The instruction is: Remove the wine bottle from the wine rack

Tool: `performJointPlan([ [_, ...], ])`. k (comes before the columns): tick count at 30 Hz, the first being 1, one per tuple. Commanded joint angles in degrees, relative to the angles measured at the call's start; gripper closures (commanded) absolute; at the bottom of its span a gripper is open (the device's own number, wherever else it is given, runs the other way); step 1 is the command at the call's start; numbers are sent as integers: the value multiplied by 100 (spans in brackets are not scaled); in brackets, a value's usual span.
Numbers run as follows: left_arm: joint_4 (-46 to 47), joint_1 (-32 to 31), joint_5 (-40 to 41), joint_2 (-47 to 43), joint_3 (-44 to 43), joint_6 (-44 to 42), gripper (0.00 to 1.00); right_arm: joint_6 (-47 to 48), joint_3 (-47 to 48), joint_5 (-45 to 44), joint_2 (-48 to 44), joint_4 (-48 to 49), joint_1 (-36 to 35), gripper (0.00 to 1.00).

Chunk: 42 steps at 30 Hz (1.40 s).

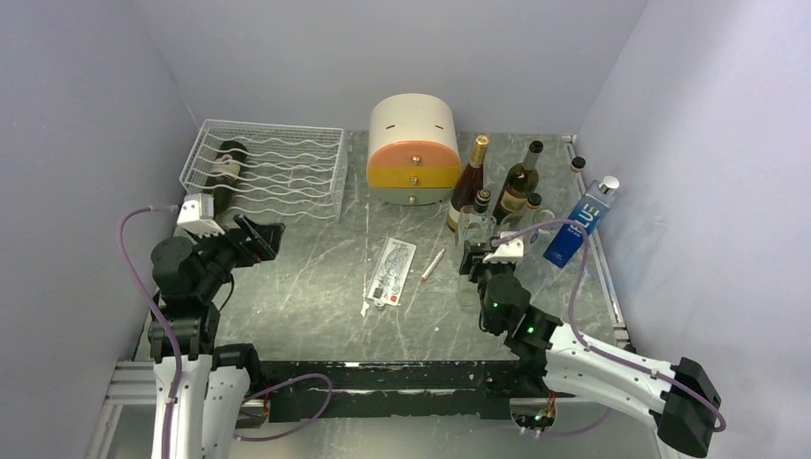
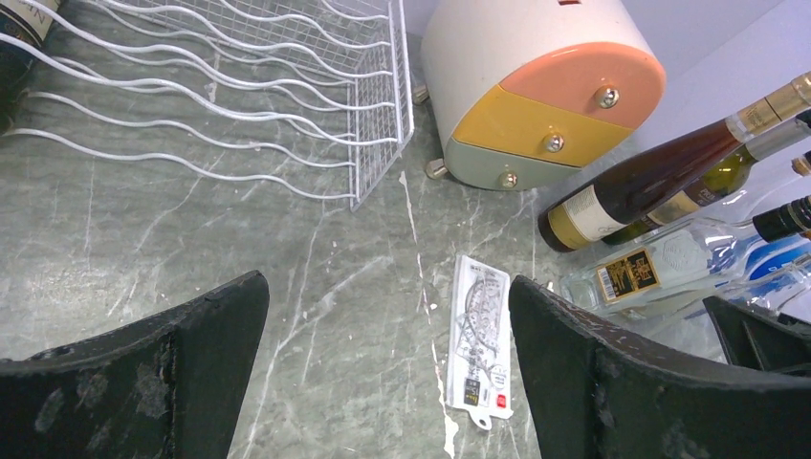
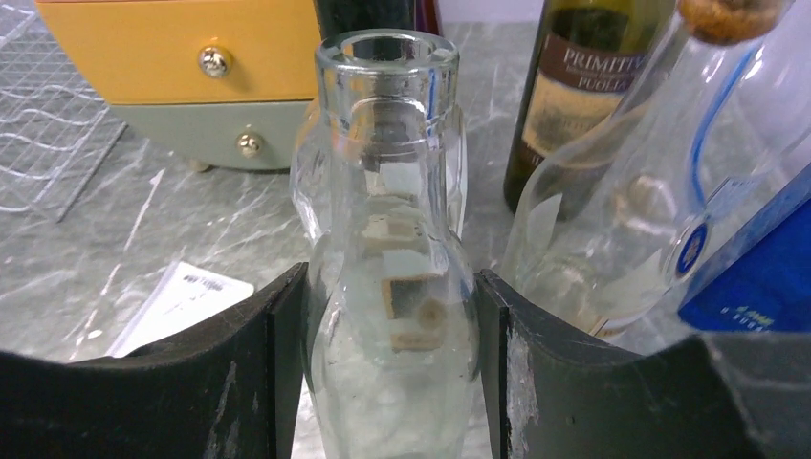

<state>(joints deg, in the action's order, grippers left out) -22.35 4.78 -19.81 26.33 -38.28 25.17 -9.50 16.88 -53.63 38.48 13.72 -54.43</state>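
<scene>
The white wire wine rack (image 1: 277,170) stands at the back left. A dark wine bottle (image 1: 227,168) lies in its left end, neck pointing to the front; its labelled end shows at the top left of the left wrist view (image 2: 21,27), with the rack (image 2: 287,86) beside it. My left gripper (image 1: 258,237) is open and empty, in front of the rack, over bare table (image 2: 387,287). My right gripper (image 1: 475,256) is shut on a clear glass bottle (image 3: 387,239), which stands upright between both fingers among the bottles at the right.
A round cream-and-orange drawer cabinet (image 1: 413,148) stands at the back centre. Several upright bottles (image 1: 519,182) and a blue bottle (image 1: 579,220) crowd the back right. A flat plastic package (image 1: 390,273) and a pen (image 1: 432,263) lie mid-table. Walls close in on three sides.
</scene>
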Motion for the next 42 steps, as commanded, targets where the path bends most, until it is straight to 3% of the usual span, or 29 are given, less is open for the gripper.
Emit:
performJointPlan([
  [1, 139, -29, -132, -135, -17, -110, 1, 1428, -298, -339, 136, 2358, 36, 100],
  [9, 265, -29, -203, -43, 27, -109, 1, 1863, -754, -65, 49, 3460, 54, 100],
  [16, 272, -29, -193, -154, 33, -117, 1, 915, -816, 258, -260, 2284, 43, 99],
  [21, 275, -29, -201, -128, 32, -117, 1, 715, -902, 350, -426, 1912, 42, 84],
  [30, 251, -29, -195, -176, 29, -117, 1, 499, -863, 326, -129, 1718, 46, 70],
  [34, 255, -29, -192, -203, 31, -117, 1, 485, -807, 479, -149, 1546, 42, 50],
  [42, 266, -29, -213, -201, 36, -117, 1, 464, -806, 516, -242, 1348, 47, 38],
])
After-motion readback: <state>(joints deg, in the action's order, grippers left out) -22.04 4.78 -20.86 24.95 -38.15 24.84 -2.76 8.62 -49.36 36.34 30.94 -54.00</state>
